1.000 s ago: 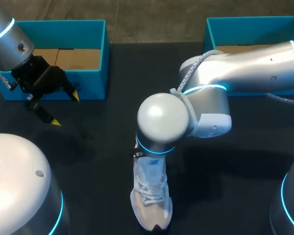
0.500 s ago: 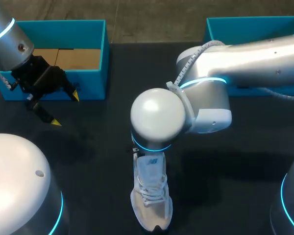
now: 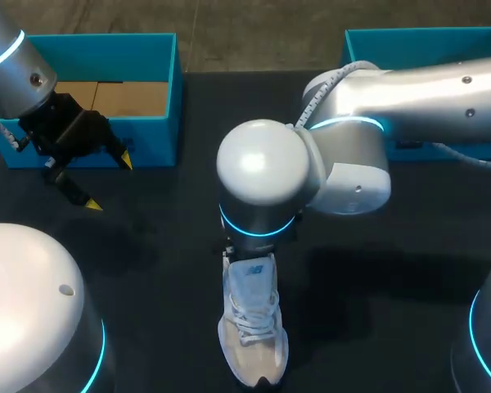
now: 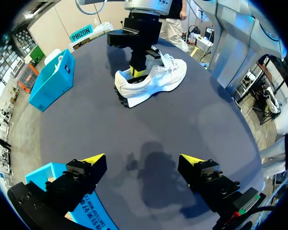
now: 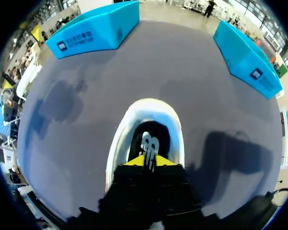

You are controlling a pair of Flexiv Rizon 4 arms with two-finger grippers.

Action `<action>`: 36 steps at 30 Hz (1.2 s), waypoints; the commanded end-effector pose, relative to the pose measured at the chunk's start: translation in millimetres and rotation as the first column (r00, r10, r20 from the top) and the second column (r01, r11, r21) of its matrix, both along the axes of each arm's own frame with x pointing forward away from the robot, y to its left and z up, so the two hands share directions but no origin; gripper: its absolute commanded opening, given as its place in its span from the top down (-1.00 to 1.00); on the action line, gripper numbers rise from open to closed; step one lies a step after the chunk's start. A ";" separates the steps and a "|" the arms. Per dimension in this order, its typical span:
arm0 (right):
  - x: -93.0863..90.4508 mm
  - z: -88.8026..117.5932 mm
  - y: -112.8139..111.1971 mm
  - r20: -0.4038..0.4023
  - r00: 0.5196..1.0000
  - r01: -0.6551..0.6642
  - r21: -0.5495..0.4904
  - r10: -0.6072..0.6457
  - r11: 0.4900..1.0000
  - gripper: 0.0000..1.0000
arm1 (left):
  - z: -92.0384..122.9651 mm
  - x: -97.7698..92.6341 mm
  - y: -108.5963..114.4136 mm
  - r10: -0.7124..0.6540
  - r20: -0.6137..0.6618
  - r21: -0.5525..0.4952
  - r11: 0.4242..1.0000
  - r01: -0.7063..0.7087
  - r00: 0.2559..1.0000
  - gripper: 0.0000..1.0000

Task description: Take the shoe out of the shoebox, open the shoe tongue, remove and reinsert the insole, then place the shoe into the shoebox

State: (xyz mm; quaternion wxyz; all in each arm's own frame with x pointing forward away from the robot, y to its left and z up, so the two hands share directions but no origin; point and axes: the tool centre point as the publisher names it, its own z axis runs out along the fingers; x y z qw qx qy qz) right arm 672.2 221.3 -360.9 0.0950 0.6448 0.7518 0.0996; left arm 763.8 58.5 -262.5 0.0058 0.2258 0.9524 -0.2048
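A white sneaker (image 3: 250, 327) lies on the dark table with its toe toward the front edge. My right gripper (image 5: 147, 162) sits over the shoe's opening. Its yellow tips are close together on the upright shoe tongue (image 5: 148, 143), whose label shows between them. From the left wrist view the right gripper (image 4: 137, 72) stands at the heel end of the sneaker (image 4: 156, 81). In the head view the right wrist hides those fingers. My left gripper (image 3: 109, 182) hangs open and holds nothing beside the left shoebox (image 3: 151, 135), far from the shoe.
A second blue shoebox (image 3: 409, 45) stands at the back right, behind my right arm. Both boxes show in the right wrist view, the left box (image 5: 93, 31) and the right box (image 5: 247, 57). Dark table surface lies between the shoe and the boxes.
My right arm's wrist has risen and shifted slightly left over the shoe, and the tongue now stands up more. The left arm has not moved.
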 end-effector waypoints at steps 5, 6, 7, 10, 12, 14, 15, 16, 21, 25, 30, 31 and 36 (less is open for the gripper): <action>-11.2 10.2 9.4 -0.038 0.999 0.003 -0.013 -0.003 1.000 0.36 | 0.5 -1.1 0.4 0.001 0.001 0.003 1.000 -0.001 1.000 -1.00; -11.8 10.2 10.5 -0.040 0.999 0.002 -0.006 -0.002 1.000 0.33 | 0.5 -1.1 0.4 0.001 0.001 0.003 1.000 -0.001 1.000 -1.00; -12.4 10.3 11.5 -0.040 0.999 0.002 -0.006 -0.002 1.000 0.33 | 0.5 -1.1 0.4 0.001 0.001 0.003 1.000 -0.001 1.000 -1.00; -14.3 11.0 15.2 -0.045 0.999 0.001 -0.012 -0.002 1.000 0.33 | 0.5 -1.1 0.4 0.001 0.001 0.003 1.000 -0.001 1.000 -1.00; -15.3 9.3 15.4 -0.050 0.999 0.005 -0.017 -0.006 1.000 0.30 | 0.5 -1.1 0.4 0.001 0.001 0.003 1.000 -0.001 1.000 -1.00; -16.4 7.8 14.5 -0.054 0.999 0.010 -0.015 -0.010 1.000 0.26 | 0.5 -1.1 0.4 0.001 0.001 0.003 1.000 -0.001 1.000 -1.00; -16.9 7.3 14.2 -0.055 0.998 0.011 -0.014 -0.012 1.000 0.18 | 0.5 -1.1 0.4 0.001 0.001 0.003 1.000 -0.001 1.000 -1.00; -17.5 7.0 13.9 -0.055 0.998 0.013 -0.013 -0.014 1.000 0.09 | 0.5 -1.1 0.4 0.001 0.001 0.003 1.000 -0.001 1.000 -1.00; -19.8 6.4 13.4 -0.057 0.998 0.021 -0.012 -0.021 1.000 -0.25 | 0.5 -1.1 0.4 0.001 0.001 0.003 1.000 -0.001 1.000 -1.00; -22.6 7.5 13.1 -0.057 0.998 0.024 -0.013 -0.025 1.000 -1.00 | 0.5 -1.1 0.4 0.001 0.001 0.003 1.000 -0.001 1.000 -1.00; -30.0 8.3 10.7 -0.058 0.997 0.041 -0.015 -0.042 0.999 -1.00 | 0.5 -1.1 0.4 0.001 0.001 0.003 1.000 -0.001 1.000 -1.00; -31.8 7.3 10.4 -0.061 0.997 0.047 -0.012 -0.047 0.999 -1.00 | 0.5 -1.1 0.4 0.001 0.001 0.003 1.000 -0.001 1.000 -1.00; -40.7 7.4 11.9 -0.064 0.996 0.059 -0.009 -0.059 0.998 -1.00 | 0.5 -1.1 0.4 0.001 0.001 0.003 1.000 -0.001 1.000 -1.00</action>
